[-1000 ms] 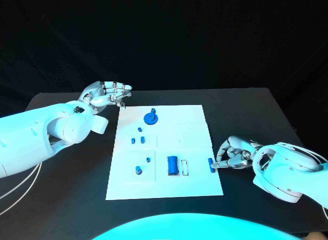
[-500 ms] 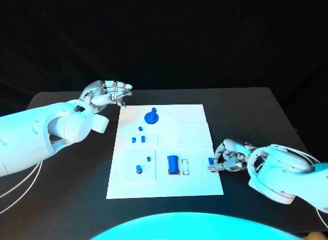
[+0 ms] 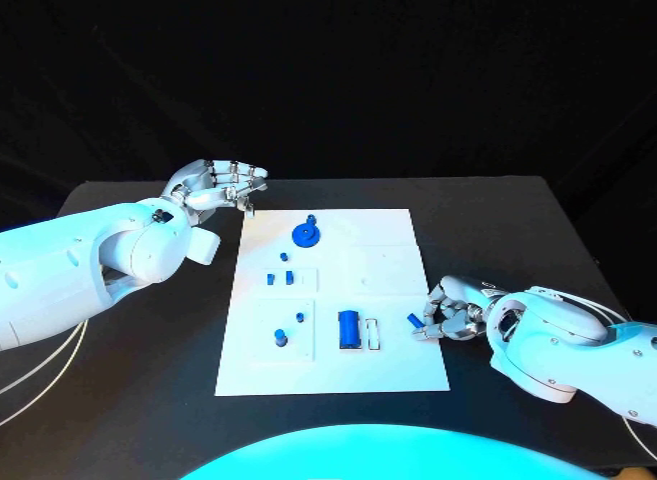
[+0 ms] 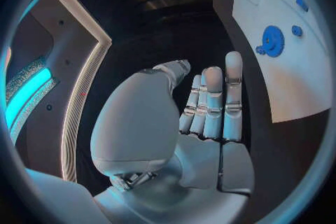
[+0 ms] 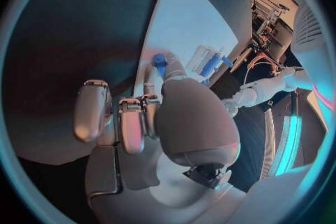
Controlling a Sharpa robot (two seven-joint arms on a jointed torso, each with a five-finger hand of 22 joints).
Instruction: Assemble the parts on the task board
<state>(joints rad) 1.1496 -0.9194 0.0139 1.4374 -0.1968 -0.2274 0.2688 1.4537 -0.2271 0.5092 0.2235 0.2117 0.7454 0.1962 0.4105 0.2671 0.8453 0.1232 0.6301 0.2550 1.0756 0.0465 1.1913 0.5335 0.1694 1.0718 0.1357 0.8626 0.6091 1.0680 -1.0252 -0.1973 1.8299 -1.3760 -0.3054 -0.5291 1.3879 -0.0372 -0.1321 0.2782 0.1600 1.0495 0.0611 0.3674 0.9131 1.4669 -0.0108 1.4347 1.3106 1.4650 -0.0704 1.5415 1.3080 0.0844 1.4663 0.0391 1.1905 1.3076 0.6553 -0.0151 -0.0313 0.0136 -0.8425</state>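
Note:
The white task board (image 3: 390, 362) lies in the middle of the table. At its far end lies a blue gear (image 3: 308, 235), seen again (image 4: 272, 41) in the left wrist view. Small blue pegs (image 3: 285, 281) stand further down its left side. A blue cylinder (image 3: 348, 328) lies beside a white bar (image 3: 371, 333). My right hand (image 3: 452, 312) is at the board's right edge and pinches a small blue peg (image 3: 415, 321) (image 5: 159, 60), which is tilted. My left hand (image 3: 213, 187) hovers off the board's far left corner, its fingers (image 4: 212, 102) straight and holding nothing.
The black table (image 3: 141, 340) runs wide on both sides of the board. My left forearm (image 3: 69, 275) covers the table's left part. Two more small blue pieces (image 3: 281, 338) stand in the board's near left panel.
My right hand has closed in on the board's right edge, and the blue peg that lay flat there now stands tilted in its fingertips. The left hand has stayed put.

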